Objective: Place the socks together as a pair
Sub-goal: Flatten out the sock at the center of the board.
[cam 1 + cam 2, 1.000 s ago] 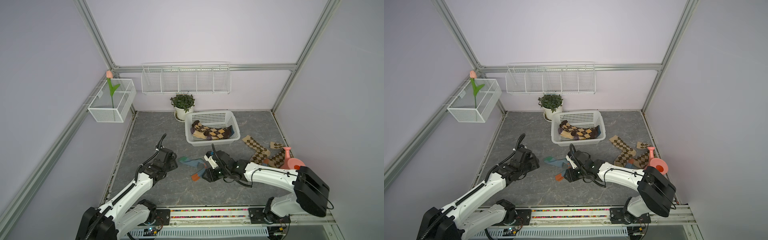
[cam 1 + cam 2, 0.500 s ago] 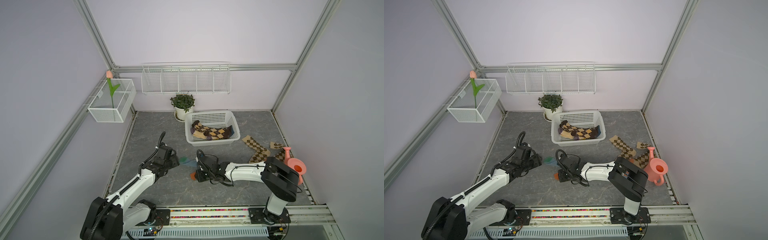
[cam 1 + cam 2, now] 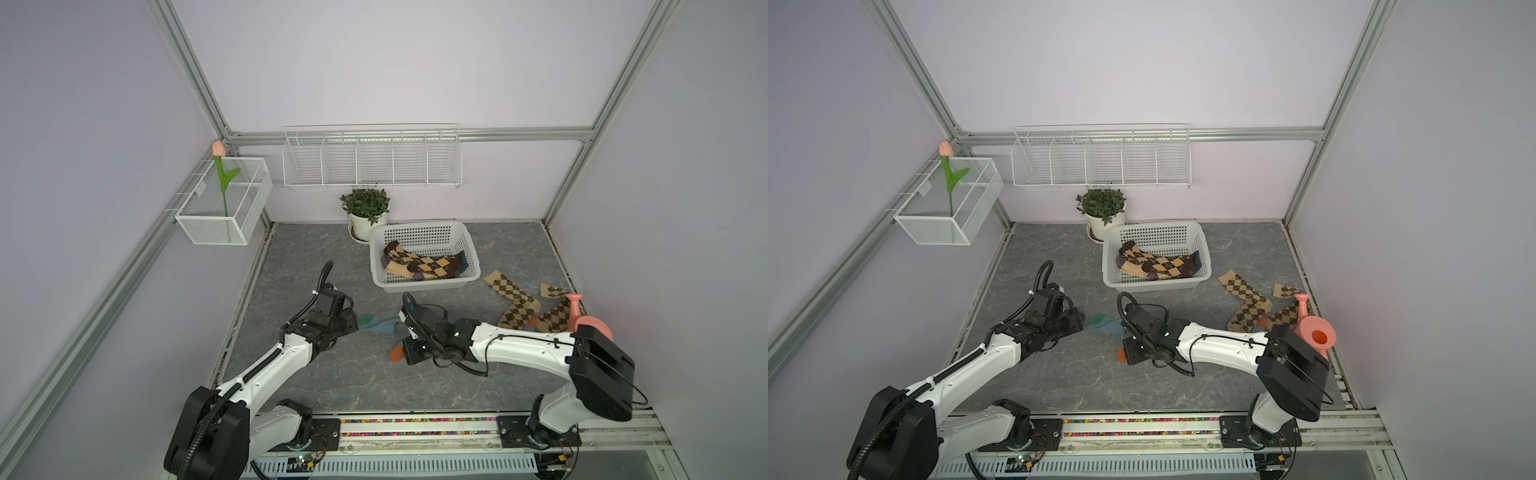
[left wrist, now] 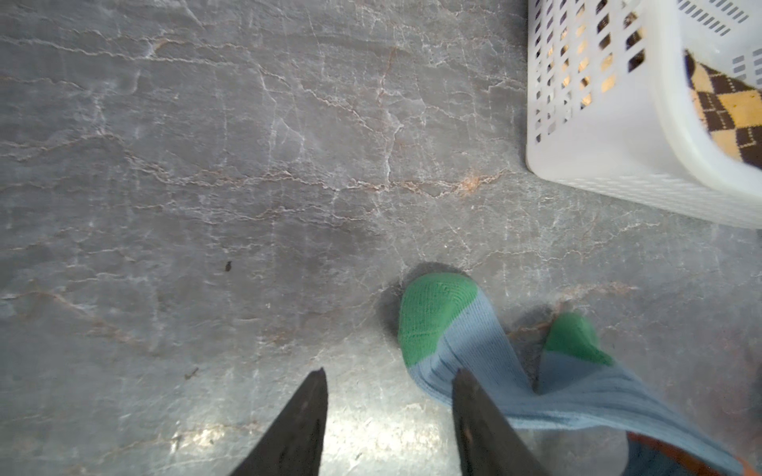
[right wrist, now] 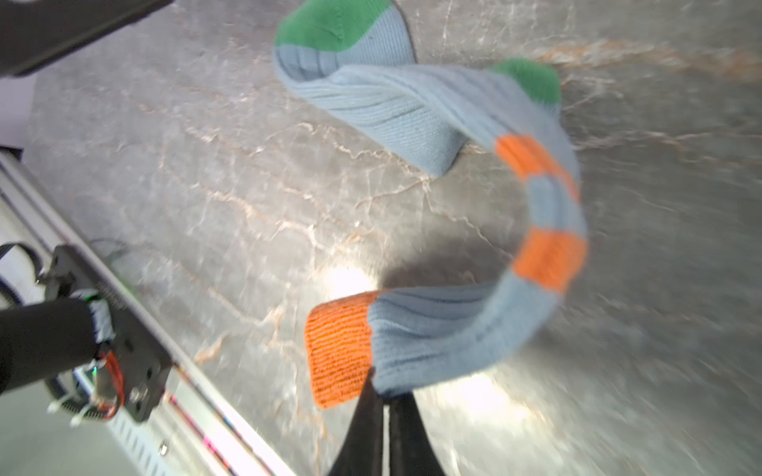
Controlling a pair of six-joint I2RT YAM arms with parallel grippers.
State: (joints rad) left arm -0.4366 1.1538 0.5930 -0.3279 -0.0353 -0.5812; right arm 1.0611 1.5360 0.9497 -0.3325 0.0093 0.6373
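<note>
The left claw (image 4: 387,375) has narrowed a little but remains spread, one finger over the blue sock (image 4: 474,329) near its green toe, pinching nothing. The sock lies on the bench (image 3: 374,386) between the arms. The right claw (image 5: 381,395), open a second ago, is now pressed together beside the sock's orange cuff (image 5: 338,350). With that end secured, carrying it to its mate looks possible.

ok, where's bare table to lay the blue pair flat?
Back-left, between plant pot, basket and left wall; also the front strip along the rail. Crowded: centre holds one blue sock; right edge has tan argyle socks plus watering can.
</note>
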